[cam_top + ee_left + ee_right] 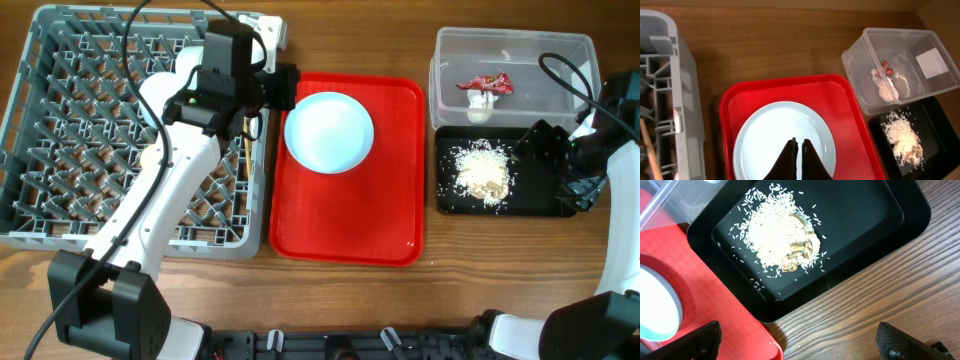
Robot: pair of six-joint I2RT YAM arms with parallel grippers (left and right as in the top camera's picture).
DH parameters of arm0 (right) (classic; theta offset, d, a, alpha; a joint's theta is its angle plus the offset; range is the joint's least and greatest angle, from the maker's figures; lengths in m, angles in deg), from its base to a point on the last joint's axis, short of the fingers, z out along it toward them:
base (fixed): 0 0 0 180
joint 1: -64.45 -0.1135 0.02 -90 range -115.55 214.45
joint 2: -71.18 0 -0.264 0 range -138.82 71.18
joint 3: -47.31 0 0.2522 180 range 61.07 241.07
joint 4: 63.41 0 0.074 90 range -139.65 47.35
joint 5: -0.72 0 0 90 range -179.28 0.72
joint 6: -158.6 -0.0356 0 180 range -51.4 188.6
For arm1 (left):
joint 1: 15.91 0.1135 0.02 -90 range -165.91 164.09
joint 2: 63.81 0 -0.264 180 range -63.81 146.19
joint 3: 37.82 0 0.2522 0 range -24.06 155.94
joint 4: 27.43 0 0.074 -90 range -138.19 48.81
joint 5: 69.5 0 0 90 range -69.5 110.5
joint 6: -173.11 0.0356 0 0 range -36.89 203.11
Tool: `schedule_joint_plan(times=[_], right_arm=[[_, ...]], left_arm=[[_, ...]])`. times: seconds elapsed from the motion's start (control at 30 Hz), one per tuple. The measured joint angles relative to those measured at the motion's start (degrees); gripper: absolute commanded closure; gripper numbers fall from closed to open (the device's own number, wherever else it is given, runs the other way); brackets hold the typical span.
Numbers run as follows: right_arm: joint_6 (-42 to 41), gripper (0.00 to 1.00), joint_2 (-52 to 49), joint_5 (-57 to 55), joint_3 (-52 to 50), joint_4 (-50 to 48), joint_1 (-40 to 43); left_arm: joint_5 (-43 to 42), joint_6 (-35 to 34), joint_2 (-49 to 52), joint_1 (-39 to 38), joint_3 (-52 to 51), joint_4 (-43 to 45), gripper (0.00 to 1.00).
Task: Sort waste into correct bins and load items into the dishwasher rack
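Observation:
A round pale blue-white plate (328,130) lies at the back of a red tray (345,225). My left gripper (284,88) hovers at the tray's back left corner beside the grey dishwasher rack (100,130). In the left wrist view the gripper (799,143) is shut and empty above the plate (775,130). A red-and-white wrapper (485,84) lies in the clear tub (560,60). Beige food scraps (483,172) are heaped in the black tray (450,195). My right gripper (545,142) is wide open and empty, its tips (800,342) over the black tray (890,210).
Thin wooden chopsticks (247,138) lie in the rack along its right side, partly under my left arm. A strip of bare wood separates the red tray from the black tray. The clear tub stands directly behind the black tray. Bare wood shows along the front edge.

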Motion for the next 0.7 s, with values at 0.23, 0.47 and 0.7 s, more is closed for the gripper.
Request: schedule_joint_plan(times=[0.23, 0.47, 0.7], right_arm=[[0.0, 0.0, 0.0, 0.0, 0.0, 0.0, 0.0], [0.0, 0.0, 0.0, 0.0, 0.0, 0.0, 0.0], [0.0, 0.0, 0.0, 0.0, 0.0, 0.0, 0.0]], left_arm=[[-1.4, -3.7, 0.0, 0.0, 0.0, -3.2, 0.96], [-1.6, -21.6, 0.0, 0.0, 0.0, -8.1, 0.96], [-1.6, -33.6, -0.1, 0.0, 0.0, -9.5, 0.96]])
